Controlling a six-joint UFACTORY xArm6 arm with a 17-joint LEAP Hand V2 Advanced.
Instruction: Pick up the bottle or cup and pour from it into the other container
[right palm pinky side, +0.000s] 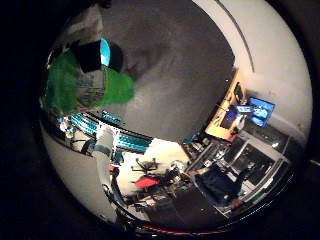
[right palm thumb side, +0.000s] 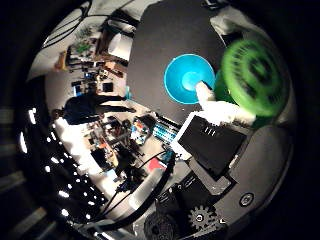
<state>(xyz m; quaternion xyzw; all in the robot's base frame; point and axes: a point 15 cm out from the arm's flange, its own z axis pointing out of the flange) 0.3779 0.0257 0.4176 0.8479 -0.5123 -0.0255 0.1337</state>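
A green plastic bottle (right palm pinky side: 67, 85) with a paper label and a black cap (right palm pinky side: 91, 56) fills the space close to my palm. My right hand (right palm thumb side: 215, 135) is shut on it, with a white finger (right palm thumb side: 222, 111) curled across its body. The bottle's round green base (right palm thumb side: 252, 67) shows in the thumb side view. A blue bowl (right palm thumb side: 186, 77) stands upright on the black table top (right palm thumb side: 165, 30) below the hand. In the little finger side view the capped neck lies right beside a sliver of the blue bowl (right palm pinky side: 105, 51). The bowl is empty.
A white cylinder (right palm thumb side: 120, 46) stands near the table's far edge. Beyond the table are teal racks (right palm thumb side: 162, 131), cluttered benches and lit screens (right palm pinky side: 260, 111) in the room.
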